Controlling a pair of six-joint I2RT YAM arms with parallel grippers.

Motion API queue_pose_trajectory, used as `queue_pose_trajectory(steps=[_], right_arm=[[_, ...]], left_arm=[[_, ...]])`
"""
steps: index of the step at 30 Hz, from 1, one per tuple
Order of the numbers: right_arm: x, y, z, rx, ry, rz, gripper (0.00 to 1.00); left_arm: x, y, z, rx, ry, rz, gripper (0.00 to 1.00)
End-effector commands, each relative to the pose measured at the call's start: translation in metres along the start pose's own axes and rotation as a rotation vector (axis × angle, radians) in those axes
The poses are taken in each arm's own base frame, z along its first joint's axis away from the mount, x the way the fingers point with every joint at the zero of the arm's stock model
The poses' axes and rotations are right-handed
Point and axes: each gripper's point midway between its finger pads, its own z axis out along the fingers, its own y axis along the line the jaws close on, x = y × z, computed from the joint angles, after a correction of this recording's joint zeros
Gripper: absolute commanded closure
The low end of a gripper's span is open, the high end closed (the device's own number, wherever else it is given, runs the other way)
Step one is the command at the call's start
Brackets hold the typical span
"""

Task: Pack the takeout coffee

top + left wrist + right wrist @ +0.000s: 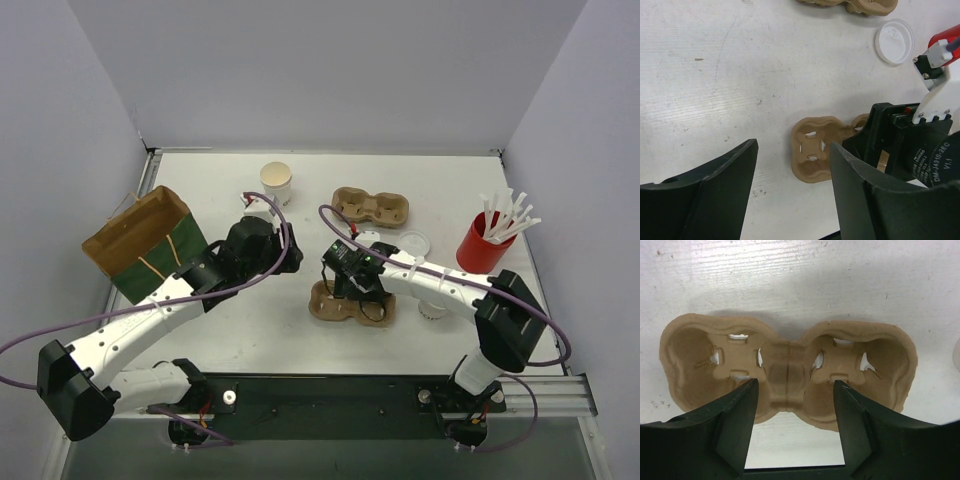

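The takeout coffee cup point(276, 183), white with a beige inside and no lid on it, stands upright at the back of the table. A round white lid point(413, 243) point(895, 41) lies flat to the right of centre. My left gripper point(280, 250) point(792, 147) hangs open and empty above bare table, in front of the cup and apart from it. My right gripper point(352, 290) point(795, 387) is open just above the middle of the near brown cup carrier point(345, 302) point(787, 370) point(815, 155), holding nothing.
A brown and green paper bag point(150, 245) stands open at the left. A second cup carrier point(372, 208) lies at the back centre. A red cup of white straws point(485, 243) stands at the right. Another white cup stands partly under the right arm.
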Motion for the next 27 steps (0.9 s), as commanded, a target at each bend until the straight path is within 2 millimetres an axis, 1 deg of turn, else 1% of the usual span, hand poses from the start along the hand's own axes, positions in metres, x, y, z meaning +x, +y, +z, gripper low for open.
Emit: queue_pose_trajectory(steps=[1, 7, 9, 11, 12, 15, 20, 24, 27], right_arm=[[-0.003, 0.01, 0.004, -0.002, 0.003, -0.01, 0.43], [0.002, 0.017, 0.01, -0.013, 0.03, -0.036, 0.43], [0.003, 0.021, 0.011, -0.019, 0.036, -0.038, 0.43], [0.006, 0.022, 0.016, -0.004, 0.046, -0.036, 0.44], [0.008, 0.021, 0.019, 0.007, 0.052, -0.034, 0.45], [0.014, 0.014, 0.022, 0.037, 0.052, -0.017, 0.46], [0.017, 0.007, 0.022, 0.063, 0.048, -0.005, 0.47], [0.021, 0.003, 0.025, 0.082, 0.05, 0.0, 0.48], [0.024, 0.003, 0.026, 0.087, 0.053, -0.005, 0.48]], left_arm=[[-0.026, -0.015, -0.018, 0.081, -0.039, 0.004, 0.31], [-0.035, -0.02, -0.024, 0.102, -0.048, 0.013, 0.31], [-0.036, -0.019, -0.026, 0.096, -0.045, 0.019, 0.31], [-0.038, -0.017, -0.028, 0.09, -0.051, 0.021, 0.31], [-0.039, -0.015, -0.03, 0.087, -0.051, 0.022, 0.31], [-0.044, -0.011, -0.035, 0.078, -0.06, 0.02, 0.31], [-0.058, -0.009, -0.048, 0.074, -0.089, 0.015, 0.31], [-0.065, -0.008, -0.051, 0.071, -0.103, 0.017, 0.31], [-0.066, -0.005, -0.051, 0.06, -0.102, 0.017, 0.31]])
